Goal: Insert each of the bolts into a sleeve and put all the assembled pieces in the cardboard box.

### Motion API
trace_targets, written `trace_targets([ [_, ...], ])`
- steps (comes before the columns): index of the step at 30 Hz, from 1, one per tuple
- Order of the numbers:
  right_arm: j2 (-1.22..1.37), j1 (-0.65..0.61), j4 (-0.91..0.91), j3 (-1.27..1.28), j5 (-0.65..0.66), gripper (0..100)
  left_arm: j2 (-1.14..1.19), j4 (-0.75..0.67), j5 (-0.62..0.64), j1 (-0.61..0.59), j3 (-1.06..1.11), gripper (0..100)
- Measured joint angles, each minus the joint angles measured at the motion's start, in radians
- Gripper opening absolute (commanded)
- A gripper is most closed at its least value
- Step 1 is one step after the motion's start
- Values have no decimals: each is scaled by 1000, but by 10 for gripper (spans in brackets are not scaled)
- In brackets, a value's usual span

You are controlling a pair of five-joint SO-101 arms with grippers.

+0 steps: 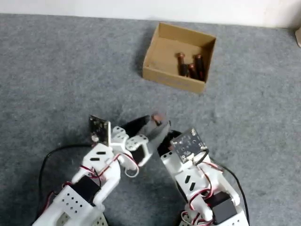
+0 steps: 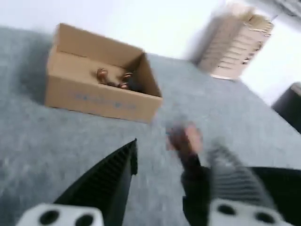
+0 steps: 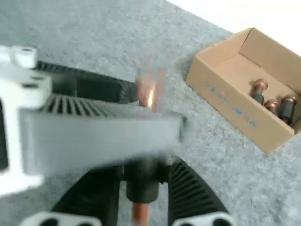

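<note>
The cardboard box [image 1: 155, 59] stands at the back, also seen as the box [image 2: 94, 101] and the box [image 3: 225, 101]. Three assembled pieces [image 1: 190, 66] lie in it. Both grippers meet in front of the arms. My right gripper [image 3: 141, 176] is shut on a black sleeve [image 3: 141, 188], with a copper bolt [image 3: 148, 94] showing at both ends of it. My left gripper [image 2: 171, 148] stands open around that piece [image 2: 186, 141], its blurred finger [image 3: 103, 129] crossing in front of the sleeve. From above, the bolt head [image 1: 157, 117] shows between the two grippers.
Grey carpet [image 1: 56, 70] covers the table, with free room between the grippers and the box. A pale ribbed object [image 2: 240, 40] stands on it at the back right edge.
</note>
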Motion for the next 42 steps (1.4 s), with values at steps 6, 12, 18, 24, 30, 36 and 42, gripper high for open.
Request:
trace_targets([
  [6, 0, 0, 0, -5, 0, 4, 2, 112, 0, -8, -48, 354],
  [12, 0, 0, 0, -5, 0, 4, 0, 112, 0, -9, -48, 354],
  [18, 0, -2, -49, 14, 0, 4, -14, 170, 25, -9, -118, 354],
  [24, 0, -2, -64, 20, 0, 4, -227, 531, 23, -8, -281, 345],
  [30, 0, 8, -64, 20, 0, 4, -393, 586, -100, -106, -241, 18],
  [36, 0, 37, -124, 89, 0, 4, -295, 361, -195, -284, -138, 39],
  [42, 0, 52, -181, 144, 2, 4, -143, 327, -371, -356, -137, 7],
])
